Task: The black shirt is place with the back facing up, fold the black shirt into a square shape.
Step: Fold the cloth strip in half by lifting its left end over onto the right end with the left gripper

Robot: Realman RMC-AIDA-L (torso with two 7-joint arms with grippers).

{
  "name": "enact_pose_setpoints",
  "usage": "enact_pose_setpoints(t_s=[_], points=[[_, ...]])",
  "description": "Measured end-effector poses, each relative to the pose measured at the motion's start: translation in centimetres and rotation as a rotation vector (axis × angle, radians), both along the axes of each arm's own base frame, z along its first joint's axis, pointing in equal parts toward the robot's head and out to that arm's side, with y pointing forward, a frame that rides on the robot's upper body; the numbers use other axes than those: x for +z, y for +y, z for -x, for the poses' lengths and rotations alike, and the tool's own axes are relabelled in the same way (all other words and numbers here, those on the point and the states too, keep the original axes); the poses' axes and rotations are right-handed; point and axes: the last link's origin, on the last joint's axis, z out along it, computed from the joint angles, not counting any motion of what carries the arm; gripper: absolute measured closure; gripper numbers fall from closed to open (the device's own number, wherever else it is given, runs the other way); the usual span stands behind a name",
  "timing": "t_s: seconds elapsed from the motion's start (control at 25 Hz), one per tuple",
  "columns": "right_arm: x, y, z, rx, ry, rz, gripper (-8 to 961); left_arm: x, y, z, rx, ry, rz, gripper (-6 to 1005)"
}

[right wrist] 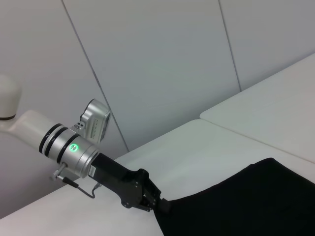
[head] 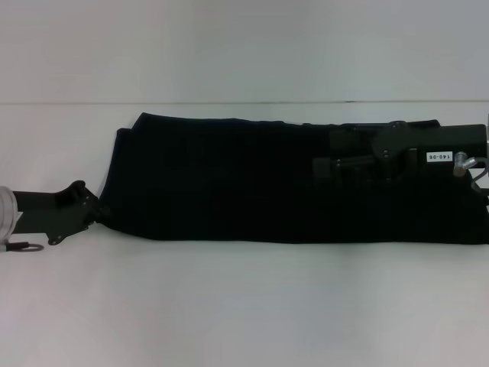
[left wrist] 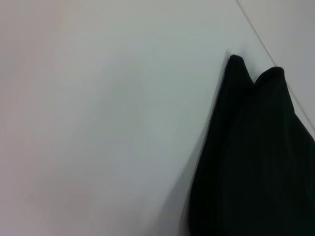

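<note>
The black shirt lies on the white table as a long folded band running left to right. My left gripper is at the band's left end, at its near corner, and is closing on the fabric. The right wrist view shows the same moment, with the left gripper closing on the edge of the black shirt. In the left wrist view the black shirt rises close to the camera in two small peaks. My right gripper hovers over the band's right part, dark against the dark cloth.
The white table has bare surface in front of the shirt and to its left. A seam runs across the table just behind the shirt. A pale panelled wall stands beyond the table.
</note>
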Motion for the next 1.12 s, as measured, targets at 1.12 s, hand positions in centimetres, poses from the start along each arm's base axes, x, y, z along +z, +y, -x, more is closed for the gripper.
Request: enact_pose_setpoints(t_s=[1.12], points=[[-3.2, 0.8, 2.7, -0.025, 0.024, 0.014, 38, 9.0, -8.1, 7.3, -0.105, 0.137, -0.227, 979]])
